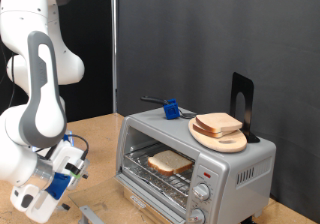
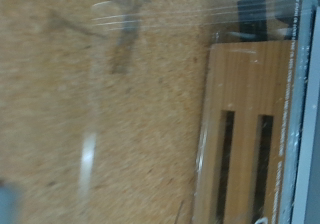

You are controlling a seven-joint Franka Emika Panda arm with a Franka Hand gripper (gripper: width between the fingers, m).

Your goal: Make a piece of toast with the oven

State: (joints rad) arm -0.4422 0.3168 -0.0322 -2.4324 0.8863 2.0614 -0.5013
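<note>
The oven point(image 1: 205, 169) is a small silver box with two round knobs point(image 1: 200, 194) on its front at the exterior view's right. One piece of toast point(image 1: 170, 162) lies on the wire rack inside, pale with a brown crust. Its glass door point(image 1: 150, 196) looks swung down and open. Two more bread slices rest on a round wooden plate point(image 1: 222, 139) on the oven's roof. My gripper point(image 1: 58, 179) hangs low at the exterior view's left, apart from the oven's front. The wrist view is blurred, showing a glass pane point(image 2: 110, 94) over the wooden table point(image 2: 50, 134); no fingers show there.
A blue object point(image 1: 172, 109) and a black stand point(image 1: 243, 106) sit on the oven's roof beside the plate. A dark curtain point(image 1: 200, 34) hangs behind. A grey piece point(image 1: 90, 214) lies at the exterior view's bottom edge near my gripper.
</note>
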